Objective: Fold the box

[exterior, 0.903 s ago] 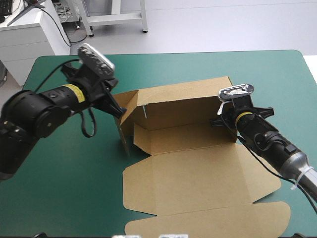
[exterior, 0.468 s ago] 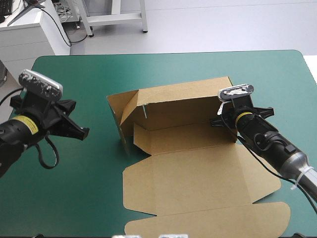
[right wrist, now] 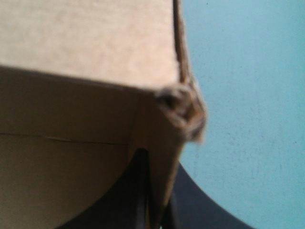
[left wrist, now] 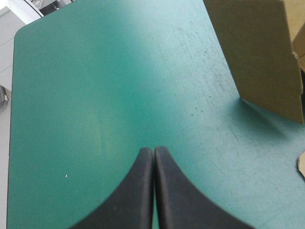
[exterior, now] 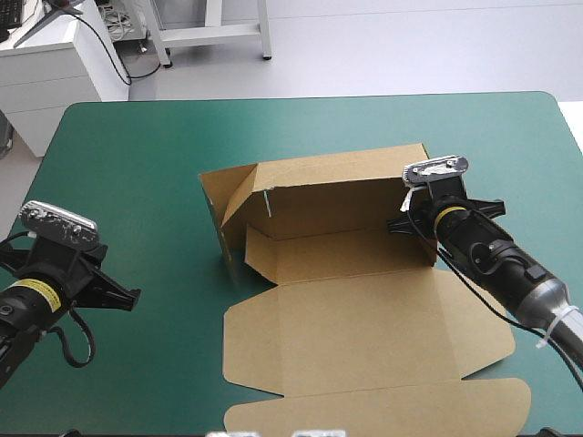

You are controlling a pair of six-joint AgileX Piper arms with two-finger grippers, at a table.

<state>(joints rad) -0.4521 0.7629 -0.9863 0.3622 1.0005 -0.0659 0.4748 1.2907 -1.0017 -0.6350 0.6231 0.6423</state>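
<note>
Brown box (exterior: 364,319) half-formed, back and end walls up, lid flat, tucking left to do; right gripper (right wrist: 159,200) clamps the end wall between its fingers, left gripper (left wrist: 153,155) pressed together, empty, well short of it

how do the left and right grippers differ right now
The left gripper is shut on nothing; the right gripper is shut on the box, pinching its right end wall. The left hangs over bare teal-green cover, apart from the box; the right sits at the box's corner. Both are shut.
</note>
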